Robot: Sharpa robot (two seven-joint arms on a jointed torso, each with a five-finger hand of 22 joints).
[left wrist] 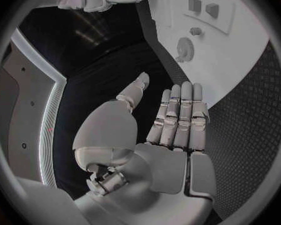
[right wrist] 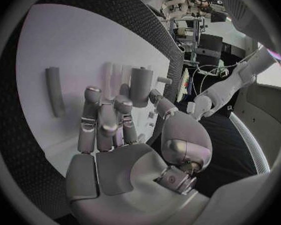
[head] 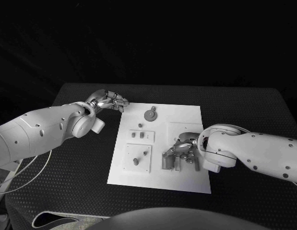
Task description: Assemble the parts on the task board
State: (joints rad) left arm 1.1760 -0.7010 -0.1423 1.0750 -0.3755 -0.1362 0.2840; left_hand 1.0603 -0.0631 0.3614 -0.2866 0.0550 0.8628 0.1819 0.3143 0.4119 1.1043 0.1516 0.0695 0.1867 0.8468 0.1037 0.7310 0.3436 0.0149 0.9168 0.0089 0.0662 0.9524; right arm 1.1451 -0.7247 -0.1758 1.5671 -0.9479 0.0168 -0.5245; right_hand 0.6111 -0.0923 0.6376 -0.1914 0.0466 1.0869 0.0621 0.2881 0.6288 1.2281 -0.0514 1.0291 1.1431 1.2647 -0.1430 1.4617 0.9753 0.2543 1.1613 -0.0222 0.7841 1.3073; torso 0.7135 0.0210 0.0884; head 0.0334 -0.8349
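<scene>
Right hand (head: 184, 147): fingers loosely spread over grey parts (head: 168, 160) on the board (head: 183, 183), grip unclear
Left hand (left wrist: 172, 122): flat, fingers together, holding nothing, beside the board's gear (head: 150, 114)

My left white arm reaches in with its silver many-fingered left robot hand (head: 107, 100) flat, fingers straight and side by side, holding nothing. My right white arm bends inward, its silver right robot hand (head: 183, 151) pointing down, thumb and finger around a grey cylinder.
</scene>
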